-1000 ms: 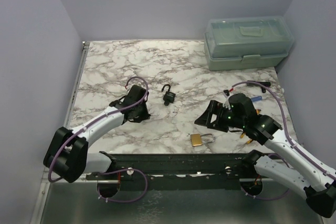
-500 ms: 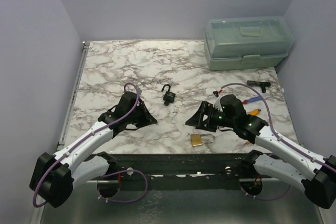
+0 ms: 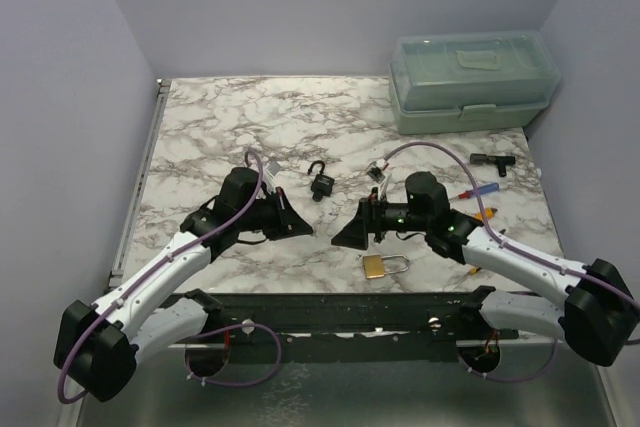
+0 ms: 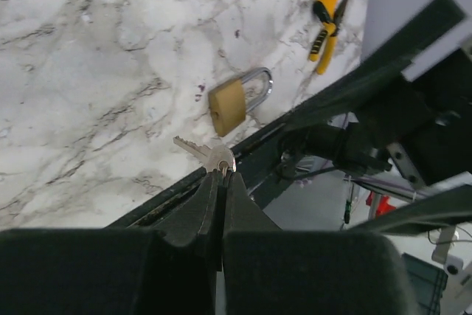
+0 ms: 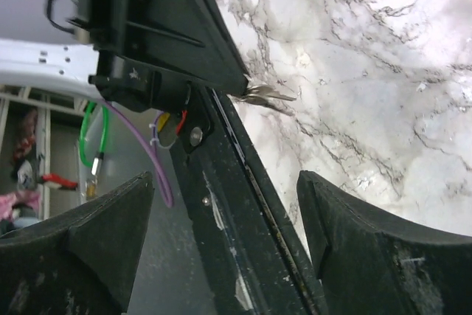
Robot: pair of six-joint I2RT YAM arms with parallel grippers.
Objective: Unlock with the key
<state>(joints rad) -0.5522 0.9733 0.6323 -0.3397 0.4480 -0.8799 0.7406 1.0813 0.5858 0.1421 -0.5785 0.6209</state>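
Note:
My left gripper (image 4: 223, 175) is shut on the head of a small silver key (image 4: 210, 155), whose blade sticks out beyond the fingertips. In the top view this gripper (image 3: 297, 228) hovers over the table's middle front. The brass padlock (image 3: 378, 266) lies shackle-closed near the front edge, to its right; the left wrist view shows the padlock (image 4: 232, 101) just beyond the key. My right gripper (image 3: 343, 238) faces the left one from close by, open and holding nothing. Through its wide fingers (image 5: 383, 248) I see the key (image 5: 265, 95) in the left gripper (image 5: 184, 27).
A black padlock (image 3: 321, 183) with an open shackle lies behind the grippers. A green toolbox (image 3: 470, 82) stands at the back right. Yellow pliers (image 4: 330, 9), a blue-handled tool (image 3: 482, 190) and a black part (image 3: 491, 160) lie at the right. The black front rail (image 3: 330, 309) borders the table.
Both arms have swung toward the table's middle: the left gripper with the key moved right, the right gripper moved left, and their tips now nearly meet.

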